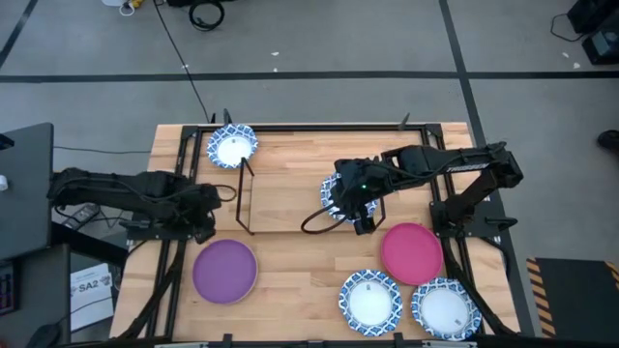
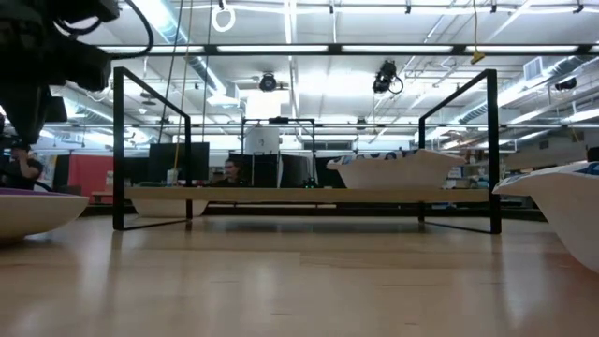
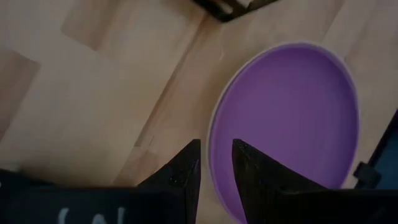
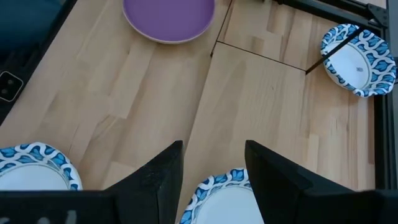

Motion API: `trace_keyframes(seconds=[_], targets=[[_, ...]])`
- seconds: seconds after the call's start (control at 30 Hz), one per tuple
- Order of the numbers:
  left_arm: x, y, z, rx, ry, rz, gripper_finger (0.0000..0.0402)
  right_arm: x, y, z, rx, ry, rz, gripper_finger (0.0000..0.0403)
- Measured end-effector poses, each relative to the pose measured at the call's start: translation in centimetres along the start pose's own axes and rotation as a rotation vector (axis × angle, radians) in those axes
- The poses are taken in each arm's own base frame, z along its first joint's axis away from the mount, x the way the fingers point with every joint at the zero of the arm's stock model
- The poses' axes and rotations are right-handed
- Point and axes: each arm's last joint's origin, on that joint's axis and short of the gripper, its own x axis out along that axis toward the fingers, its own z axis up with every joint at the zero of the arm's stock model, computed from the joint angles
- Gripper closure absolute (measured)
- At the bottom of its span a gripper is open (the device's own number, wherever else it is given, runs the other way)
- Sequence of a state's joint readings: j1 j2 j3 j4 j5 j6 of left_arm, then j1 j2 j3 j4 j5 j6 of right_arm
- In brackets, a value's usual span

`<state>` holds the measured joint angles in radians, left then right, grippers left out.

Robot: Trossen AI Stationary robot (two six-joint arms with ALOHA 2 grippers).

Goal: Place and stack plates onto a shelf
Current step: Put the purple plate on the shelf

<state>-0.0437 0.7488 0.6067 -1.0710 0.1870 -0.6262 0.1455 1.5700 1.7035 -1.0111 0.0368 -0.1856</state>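
Note:
The shelf (image 1: 290, 193) stands mid-table, a black rod rack with a wooden board (image 2: 309, 195). One blue-and-white plate (image 1: 332, 198) (image 2: 402, 170) rests on the board's right end. My right gripper (image 1: 358, 215) (image 4: 214, 168) hangs open above this plate (image 4: 227, 198), fingers either side of its rim, not touching it. A purple plate (image 1: 224, 271) (image 3: 292, 118) lies flat on the table's near left. My left gripper (image 1: 201, 220) (image 3: 216, 163) hovers over its rim, fingers a narrow gap apart.
Another blue-and-white plate (image 1: 232, 147) (image 4: 359, 59) sits at the shelf's far left corner. A magenta plate (image 1: 411, 253) lies right of the shelf. Two blue-and-white plates (image 1: 369, 300) (image 1: 445, 309) lie near the table's near right edge. Bare wood shows between the purple plate and these.

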Motion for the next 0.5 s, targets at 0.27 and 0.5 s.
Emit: trace_keyframes(seconds=[0.27, 0.5], targets=[[1.1, -0.8, 0.0, -0.028, 0.115, 0.005, 0.0303, 0.0, 0.0, 0.0, 0.000, 0.001, 0.000, 0.0224], [1.3, -1.9, -1.4, -0.030, 0.168, 0.021, 0.0303, 0.0, 0.0, 0.0, 0.000, 0.002, 0.000, 0.0224]])
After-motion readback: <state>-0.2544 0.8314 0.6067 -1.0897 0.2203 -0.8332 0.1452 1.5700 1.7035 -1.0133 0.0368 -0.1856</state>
